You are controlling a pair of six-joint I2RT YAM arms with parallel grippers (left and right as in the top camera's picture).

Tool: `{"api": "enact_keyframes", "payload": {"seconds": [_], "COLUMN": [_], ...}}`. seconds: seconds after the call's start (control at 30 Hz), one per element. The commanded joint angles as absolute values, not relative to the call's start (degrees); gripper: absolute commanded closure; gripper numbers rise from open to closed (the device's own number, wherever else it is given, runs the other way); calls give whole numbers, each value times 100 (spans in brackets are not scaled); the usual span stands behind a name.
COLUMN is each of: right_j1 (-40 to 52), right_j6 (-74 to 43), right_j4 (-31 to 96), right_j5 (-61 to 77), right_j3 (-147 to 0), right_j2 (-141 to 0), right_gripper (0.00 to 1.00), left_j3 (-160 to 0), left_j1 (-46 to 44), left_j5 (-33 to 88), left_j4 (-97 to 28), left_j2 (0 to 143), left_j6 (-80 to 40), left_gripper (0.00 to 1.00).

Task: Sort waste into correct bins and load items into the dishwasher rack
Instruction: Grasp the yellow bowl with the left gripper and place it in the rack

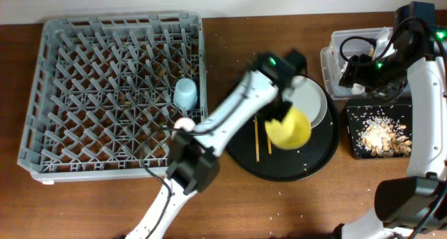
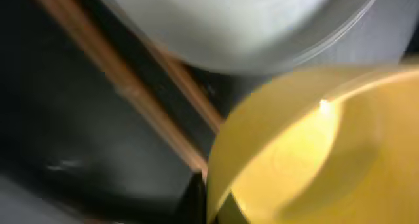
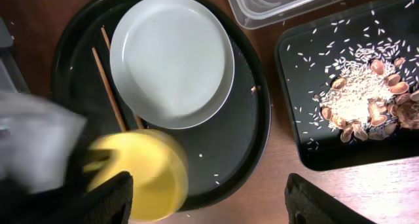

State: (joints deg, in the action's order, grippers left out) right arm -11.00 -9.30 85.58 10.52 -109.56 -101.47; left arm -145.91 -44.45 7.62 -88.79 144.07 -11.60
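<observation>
Over at nine o'clock on the surface (image 1: 230,29) sits the grey dishwasher rack (image 1: 105,92), with a light-blue cup (image 1: 186,93) upside down near its three o'clock edge. The left arm reaches up from six o'clock to the round black tray (image 1: 307,165). There the left fingers (image 1: 281,114) are closed on the rim of the yellow bowl (image 1: 290,129), which is tilted over the tray's middle. The chopsticks (image 1: 257,138) lie at the tray's nine o'clock, and the pale grey plate (image 1: 316,103) rests at its one o'clock. The clear tub (image 1: 339,43) is at the tray's two o'clock, and the black rectangular tray (image 1: 363,151) at three holds food scraps (image 1: 380,134). The right fingers (image 3: 324,201) are spread wide apart with nothing between them
</observation>
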Motion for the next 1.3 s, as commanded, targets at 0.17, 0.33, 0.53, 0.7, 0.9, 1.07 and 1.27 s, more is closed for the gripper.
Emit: {"api": "enact_keyframes", "payload": {"seconds": [0.17, 0.33, 0.53, 0.7, 0.9, 1.07, 1.27], "right_j1": [-1090, -1090, -1092, -1090, -1092, -1090, -1090], "right_j6": [-989, -989, -987, -989, -987, -987, -987], "right_j4": [8298, 8226, 8221, 8156, 8121, 8051, 8053], "right_j5": [982, 982, 978, 980, 978, 978, 980], "right_j3": [-10923, -10923, -10923, -10923, -10921, -10923, -10923], "right_j2": [-10162, -10162, -10162, -10162, -10162, -10162, -10162], "right_gripper": [21, 19, 19, 18, 14, 14, 14], "left_j3": [-17847, -17415, -17412, -17412, -17412, -17412, -17417], "left_j1": [-2556, -2222, -2222, -2233, -2639, -2862, -2906], "left_j5": [-3632, -5745, -7290, -7432, -6167, -5747, -4335], "left_j4": [-9146, -8436, -8995, -9271, -9367, -9402, -9644], "left_j2": [14333, 15115, 16140, 16169, 16169, 16169, 16024], "left_j6": [-766, -829, -2040, -2547, -2545, -2543, -2390], "left_gripper": [100, 100, 100, 100, 100, 57, 27]}}
